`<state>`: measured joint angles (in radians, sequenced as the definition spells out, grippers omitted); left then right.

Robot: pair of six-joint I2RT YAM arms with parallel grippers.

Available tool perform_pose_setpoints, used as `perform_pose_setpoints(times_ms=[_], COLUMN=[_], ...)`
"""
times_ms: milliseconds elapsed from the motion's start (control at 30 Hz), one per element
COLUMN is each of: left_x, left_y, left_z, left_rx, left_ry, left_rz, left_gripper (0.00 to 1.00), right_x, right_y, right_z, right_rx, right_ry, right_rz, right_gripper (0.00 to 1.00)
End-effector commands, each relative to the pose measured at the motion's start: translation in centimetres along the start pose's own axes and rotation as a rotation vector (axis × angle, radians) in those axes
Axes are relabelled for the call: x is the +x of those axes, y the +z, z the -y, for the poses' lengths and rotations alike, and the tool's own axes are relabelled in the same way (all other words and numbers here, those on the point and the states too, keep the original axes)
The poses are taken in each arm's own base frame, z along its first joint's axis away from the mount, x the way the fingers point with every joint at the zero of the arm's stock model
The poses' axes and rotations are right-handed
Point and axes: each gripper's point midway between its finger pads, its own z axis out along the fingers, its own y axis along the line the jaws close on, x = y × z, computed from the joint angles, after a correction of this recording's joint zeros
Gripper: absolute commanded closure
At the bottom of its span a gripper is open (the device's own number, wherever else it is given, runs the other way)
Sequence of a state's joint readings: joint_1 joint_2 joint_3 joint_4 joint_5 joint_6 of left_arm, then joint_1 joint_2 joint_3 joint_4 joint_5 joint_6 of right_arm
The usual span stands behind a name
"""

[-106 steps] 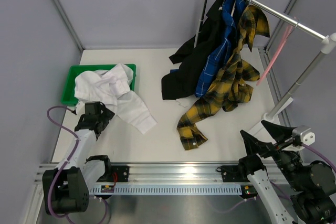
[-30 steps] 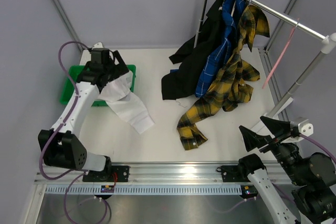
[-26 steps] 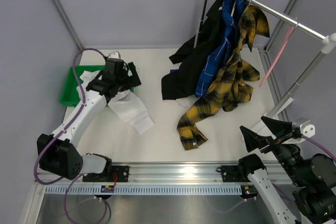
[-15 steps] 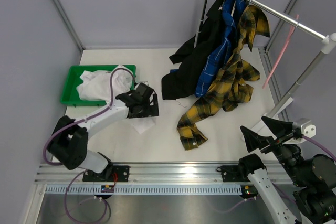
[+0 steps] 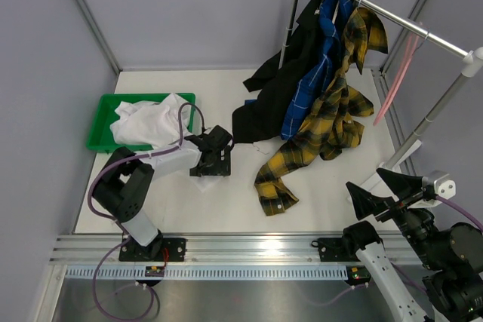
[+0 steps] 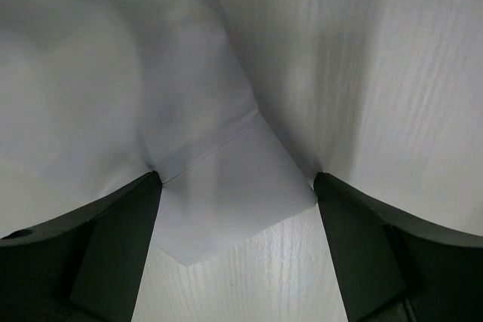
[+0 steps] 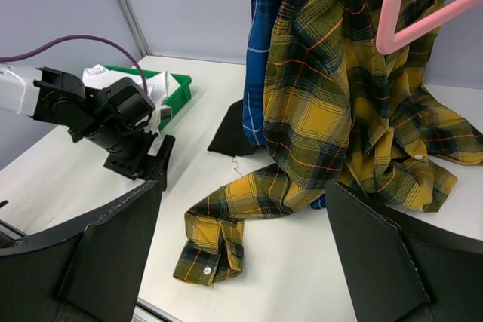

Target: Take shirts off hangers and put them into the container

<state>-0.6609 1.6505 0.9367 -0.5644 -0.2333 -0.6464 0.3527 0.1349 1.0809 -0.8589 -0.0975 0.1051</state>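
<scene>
The white shirt [image 5: 147, 122] lies bunched in the green container [image 5: 143, 96], and one sleeve trails out onto the table. My left gripper [image 5: 215, 162] is low over that sleeve's end. In the left wrist view the white cuff [image 6: 226, 209] lies flat between the wide-apart fingers of the left gripper [image 6: 235, 180], which is open. The black shirt [image 5: 264, 103], blue plaid shirt [image 5: 313, 73] and yellow-and-black plaid shirt [image 5: 324, 126] hang from the rail and drape onto the table. A pink hanger [image 5: 400, 69] hangs bare. My right gripper [image 5: 377, 190] stands open near the right front, holding nothing.
The white-and-silver rail [image 5: 392, 16] crosses the back right, and its stand foot [image 5: 385, 175] is close to the right gripper. A yellow plaid sleeve [image 7: 226, 224] lies along the table between the two arms. Grey walls enclose the table.
My left arm has swung from the container rightward and down onto the table over the trailing white sleeve. The shirt's bulk stays in the tray. The right arm has not moved.
</scene>
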Motion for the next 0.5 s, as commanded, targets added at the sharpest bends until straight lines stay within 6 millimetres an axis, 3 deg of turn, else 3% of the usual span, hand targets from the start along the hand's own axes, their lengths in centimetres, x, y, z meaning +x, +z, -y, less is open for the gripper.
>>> perform_pose_setpoints(times_ms=[0, 133, 333, 433, 467], left_x=[0.5, 1.4, 1.1, -0.7, -2.5], left_y=[1.5, 2.2, 1.3, -0.7, -1.8], left_z=[-0.2, -0.6, -1.4, -2.0, -1.6], left_rx=[-0.033, -0.045, -0.070, -0.103, -0.103], left_ry=[0.009, 0.012, 0.012, 0.038, 0.038], left_rz=[-0.015, -0.040, -0.020, 0.029, 0.071], left_gripper=[0.13, 0.25, 0.65, 0.85, 0.88], right_x=[-0.3, -0.3, -0.1, -0.1, -0.1], right_y=[0.3, 0.3, 0.3, 0.3, 0.3], right_z=[-0.3, -0.3, -0.3, -0.3, -0.3], right_rx=[-0.022, -0.021, -0.021, -0.019, -0.019], right_ry=[-0.004, -0.007, -0.007, -0.005, -0.005], right_rz=[-0.011, -0.011, -0.011, -0.011, -0.011], right_gripper=[0.01, 0.00, 0.01, 0.00, 0.01])
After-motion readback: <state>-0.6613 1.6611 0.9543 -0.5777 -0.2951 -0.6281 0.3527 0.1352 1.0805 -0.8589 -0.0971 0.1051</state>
